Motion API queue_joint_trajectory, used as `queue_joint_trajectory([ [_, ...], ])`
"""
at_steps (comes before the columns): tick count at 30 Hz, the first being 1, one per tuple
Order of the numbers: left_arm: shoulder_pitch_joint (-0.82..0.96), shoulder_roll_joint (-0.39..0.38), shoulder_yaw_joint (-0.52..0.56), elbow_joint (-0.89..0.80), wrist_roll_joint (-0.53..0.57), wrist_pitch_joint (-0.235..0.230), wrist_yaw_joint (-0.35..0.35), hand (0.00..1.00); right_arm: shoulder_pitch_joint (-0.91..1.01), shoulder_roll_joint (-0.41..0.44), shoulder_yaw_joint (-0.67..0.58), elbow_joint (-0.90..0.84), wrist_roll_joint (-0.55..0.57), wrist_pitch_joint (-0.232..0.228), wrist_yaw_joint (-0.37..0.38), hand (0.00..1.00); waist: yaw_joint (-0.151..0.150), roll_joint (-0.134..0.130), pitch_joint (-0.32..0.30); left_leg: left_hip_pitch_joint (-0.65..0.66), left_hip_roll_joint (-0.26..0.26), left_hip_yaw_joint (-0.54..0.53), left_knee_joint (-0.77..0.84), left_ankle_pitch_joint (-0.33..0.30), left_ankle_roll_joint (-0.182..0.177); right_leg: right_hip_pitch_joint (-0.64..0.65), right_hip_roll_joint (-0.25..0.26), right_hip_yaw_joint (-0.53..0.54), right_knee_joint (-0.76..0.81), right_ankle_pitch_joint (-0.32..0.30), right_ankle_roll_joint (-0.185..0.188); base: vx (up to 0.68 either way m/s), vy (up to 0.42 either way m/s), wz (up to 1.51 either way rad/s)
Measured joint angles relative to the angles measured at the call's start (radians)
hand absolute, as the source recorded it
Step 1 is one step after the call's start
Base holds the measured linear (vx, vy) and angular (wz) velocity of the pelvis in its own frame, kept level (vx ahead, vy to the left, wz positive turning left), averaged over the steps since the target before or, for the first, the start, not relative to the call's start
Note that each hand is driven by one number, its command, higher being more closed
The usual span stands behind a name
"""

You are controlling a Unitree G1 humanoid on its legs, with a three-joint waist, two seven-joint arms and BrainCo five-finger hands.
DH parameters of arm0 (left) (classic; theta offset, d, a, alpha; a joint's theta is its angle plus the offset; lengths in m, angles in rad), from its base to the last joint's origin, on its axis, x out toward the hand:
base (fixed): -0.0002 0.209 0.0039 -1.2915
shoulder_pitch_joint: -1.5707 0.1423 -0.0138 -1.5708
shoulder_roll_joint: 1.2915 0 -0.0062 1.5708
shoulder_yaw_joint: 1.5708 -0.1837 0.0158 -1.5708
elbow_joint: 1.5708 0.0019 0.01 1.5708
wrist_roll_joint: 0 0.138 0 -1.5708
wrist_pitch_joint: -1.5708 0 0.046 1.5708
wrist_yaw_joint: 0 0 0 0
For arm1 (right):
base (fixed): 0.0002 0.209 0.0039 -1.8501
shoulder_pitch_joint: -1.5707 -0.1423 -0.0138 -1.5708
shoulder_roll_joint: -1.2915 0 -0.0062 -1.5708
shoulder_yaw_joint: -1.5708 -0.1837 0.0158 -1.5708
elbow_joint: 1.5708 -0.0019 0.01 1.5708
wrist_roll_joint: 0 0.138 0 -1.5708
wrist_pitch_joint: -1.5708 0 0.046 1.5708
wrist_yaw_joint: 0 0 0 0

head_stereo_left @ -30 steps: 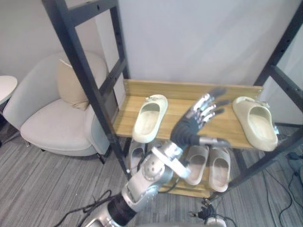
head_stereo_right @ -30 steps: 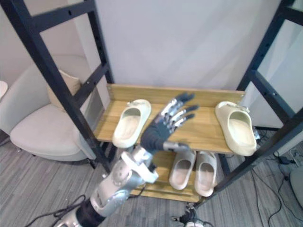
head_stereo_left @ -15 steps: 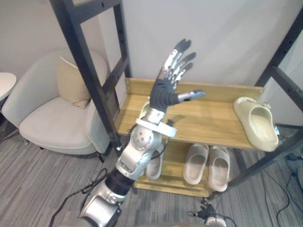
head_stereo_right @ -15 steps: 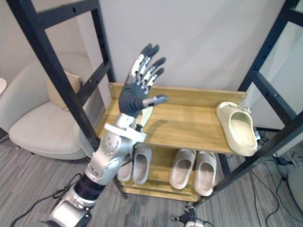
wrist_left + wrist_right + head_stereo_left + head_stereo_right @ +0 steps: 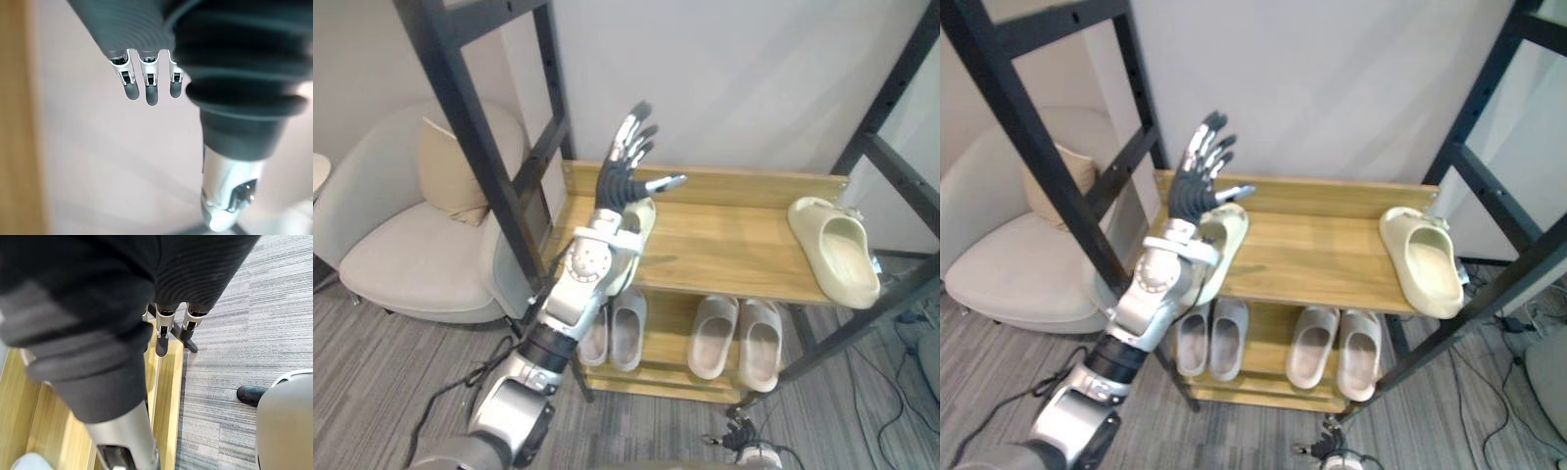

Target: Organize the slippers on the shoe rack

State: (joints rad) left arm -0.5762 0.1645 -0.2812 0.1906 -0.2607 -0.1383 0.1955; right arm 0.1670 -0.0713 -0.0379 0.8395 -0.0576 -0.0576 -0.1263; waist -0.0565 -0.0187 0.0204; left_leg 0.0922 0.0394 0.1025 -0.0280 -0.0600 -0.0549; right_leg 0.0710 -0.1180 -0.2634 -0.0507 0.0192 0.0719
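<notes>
The left hand [image 5: 619, 184], fingers spread and empty, now hovers above the left cream foam slipper [image 5: 1224, 233] after swinging over, seemingly ready to grasp it

Smooth matt slippers [image 5: 837, 257] sit on a grained wooden shelf [image 5: 724, 250] between matt black metal posts [image 5: 475, 137].

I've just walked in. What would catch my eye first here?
The robot's left hand, raised with fingers spread above a cream slipper at the upper shelf's left end. A matching slipper lies at that shelf's right end, and two greyish pairs sit on the lower shelf.
</notes>
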Motion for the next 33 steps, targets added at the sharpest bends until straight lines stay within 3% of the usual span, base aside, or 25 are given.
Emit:
queue_joint_trajectory([
  [12, 0.08, 0.08, 0.072, 0.001, 0.115, 0.021, -0.004, 0.0, -0.002, 0.0, -0.001, 0.0, 0.001, 0.0, 0.008, 0.0, -0.004, 0.0, 0.023, 0.013, -0.003, -0.003, -0.006, 0.0, 0.0, 0.028, 0.001, -0.007, -0.031, 0.01, 0.003, 0.0, 0.0, 0.0],
  [33, 0.101, 0.128, 0.109, 0.042, 0.366, 0.066, -0.008, 0.0, -0.009, -0.008, -0.001, -0.001, 0.0, -0.001, 0.03, 0.0, -0.007, 0.012, 0.031, 0.014, 0.001, -0.007, -0.006, -0.001, -0.002, 0.033, 0.007, -0.011, -0.035, 0.01, 0.002, -0.01, -0.002, 0.0],
])
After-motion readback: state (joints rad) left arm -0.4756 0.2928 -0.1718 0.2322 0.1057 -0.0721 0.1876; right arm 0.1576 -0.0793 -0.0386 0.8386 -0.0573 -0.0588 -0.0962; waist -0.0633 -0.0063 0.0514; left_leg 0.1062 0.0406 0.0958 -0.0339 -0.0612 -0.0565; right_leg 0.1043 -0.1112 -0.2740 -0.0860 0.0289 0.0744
